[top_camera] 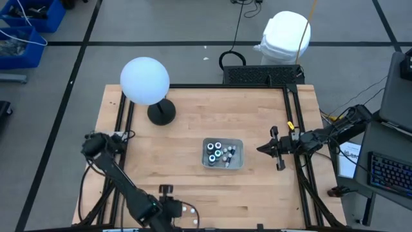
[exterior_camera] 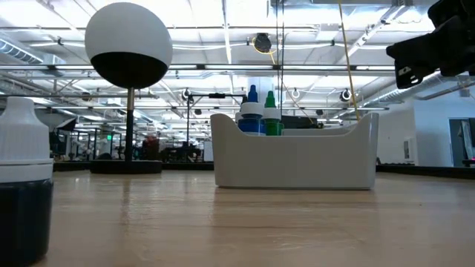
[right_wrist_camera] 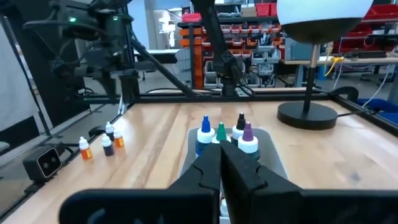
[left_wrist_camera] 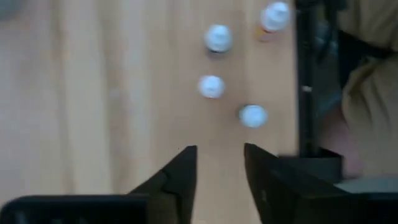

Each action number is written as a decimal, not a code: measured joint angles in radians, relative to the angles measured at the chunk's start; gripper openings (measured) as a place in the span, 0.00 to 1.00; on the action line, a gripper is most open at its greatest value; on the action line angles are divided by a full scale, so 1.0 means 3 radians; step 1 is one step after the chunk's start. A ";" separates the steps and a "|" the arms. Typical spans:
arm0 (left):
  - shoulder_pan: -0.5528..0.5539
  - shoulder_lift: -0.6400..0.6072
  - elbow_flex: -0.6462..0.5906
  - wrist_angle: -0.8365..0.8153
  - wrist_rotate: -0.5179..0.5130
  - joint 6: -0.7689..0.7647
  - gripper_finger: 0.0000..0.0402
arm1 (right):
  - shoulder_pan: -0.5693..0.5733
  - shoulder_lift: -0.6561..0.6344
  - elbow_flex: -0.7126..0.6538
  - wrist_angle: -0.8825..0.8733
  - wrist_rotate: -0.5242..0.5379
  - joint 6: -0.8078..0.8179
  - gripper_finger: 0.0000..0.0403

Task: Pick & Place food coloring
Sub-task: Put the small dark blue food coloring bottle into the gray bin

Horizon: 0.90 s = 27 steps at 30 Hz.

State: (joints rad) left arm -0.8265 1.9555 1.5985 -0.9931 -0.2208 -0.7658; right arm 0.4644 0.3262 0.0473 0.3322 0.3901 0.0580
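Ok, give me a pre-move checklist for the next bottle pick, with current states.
1. Left pincer open: ok, its tips stand apart.
2. Left pincer above loose bottles: ok, four white caps lie just ahead of it on the table.
3. Nothing held by left pincer: ok, gap empty.
4. Tray free to receive: ok, it holds several bottles but open space remains.
5. Right pincer clear of the tray: ok, beside it, not over it, and shut.
6. Which loose bottle is closest: cannot tell.
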 joint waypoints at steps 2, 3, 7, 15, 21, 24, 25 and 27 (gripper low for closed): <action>-0.0001 0.0128 0.0130 0.0005 0.0142 -0.0009 0.41 | 0.0000 0.0022 -0.0002 -0.0005 0.0001 0.0024 0.00; -0.0001 0.0182 0.0174 0.0006 0.0200 -0.0011 0.44 | -0.0001 0.0043 -0.0002 -0.0006 0.0000 0.0024 0.00; 0.0015 0.0306 0.0256 0.0014 0.0364 -0.0084 0.55 | 0.0000 0.0136 -0.0002 -0.0009 0.0001 -0.0053 0.00; 0.0083 0.0394 0.0257 0.0213 0.0433 -0.0080 0.62 | -0.0001 0.0150 -0.0004 -0.0003 0.0001 -0.0124 0.00; 0.0121 0.0505 0.0257 0.0529 0.0671 0.0016 0.62 | 0.0000 0.0150 -0.0004 -0.0011 0.0001 -0.0144 0.00; 0.0121 0.0579 0.0257 0.0526 0.0757 0.0039 0.62 | -0.0001 0.0152 -0.0004 -0.0016 0.0001 -0.0144 0.00; 0.0121 0.0597 0.0257 0.0518 0.0762 0.0039 0.62 | 0.0000 0.0152 -0.0004 -0.0016 0.0001 -0.0144 0.00; 0.0127 0.0616 0.0256 0.0490 0.0741 0.0043 0.62 | -0.0001 0.0152 -0.0005 -0.0016 0.0001 -0.0145 0.00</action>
State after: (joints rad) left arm -0.7883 2.1403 1.6752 -0.8462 0.0017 -0.7529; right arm 0.4643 0.3717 0.0459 0.3275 0.3904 0.0146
